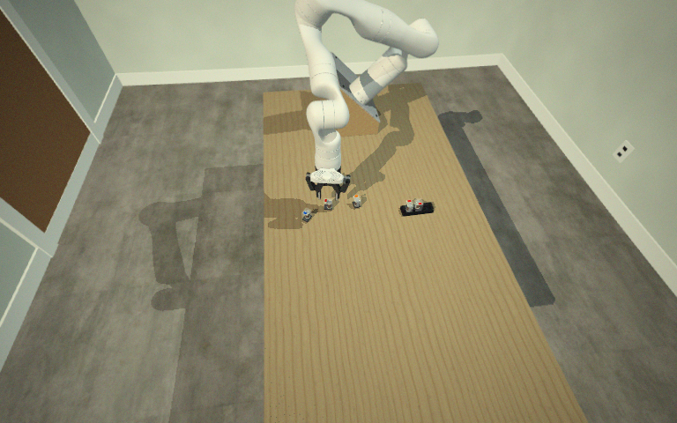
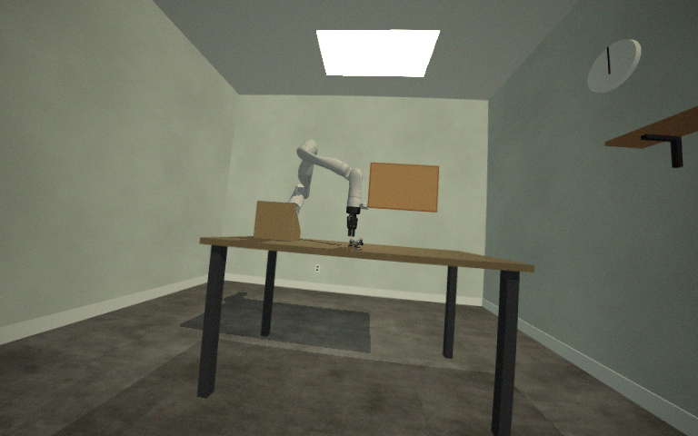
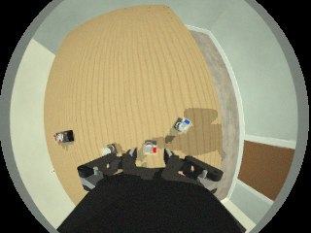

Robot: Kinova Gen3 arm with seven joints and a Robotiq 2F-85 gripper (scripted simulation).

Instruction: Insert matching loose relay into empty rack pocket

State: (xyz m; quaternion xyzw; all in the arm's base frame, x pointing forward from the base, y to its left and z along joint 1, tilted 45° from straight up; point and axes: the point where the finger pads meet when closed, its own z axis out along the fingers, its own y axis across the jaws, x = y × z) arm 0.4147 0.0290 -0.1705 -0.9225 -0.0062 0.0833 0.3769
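The black rack [image 1: 413, 211] lies on the wooden table and holds two relays with red buttons; its left pocket is empty. It also shows in the wrist view [image 3: 64, 136]. A loose red-button relay [image 1: 328, 203] stands on the table, button up. My gripper [image 1: 328, 192] hangs straight down just above it, with the fingers half open and nothing between them. In the wrist view the red-button relay [image 3: 151, 148] sits centred between the fingertips. A blue-button relay [image 1: 306, 214] stands to its right. An orange-button relay [image 1: 356, 200] stands to its left, towards the rack.
A cardboard box [image 2: 276, 220] stands at the far end of the table by the arm's base. The blue-button relay is close to the table's right edge. The three loose relays stand close together.
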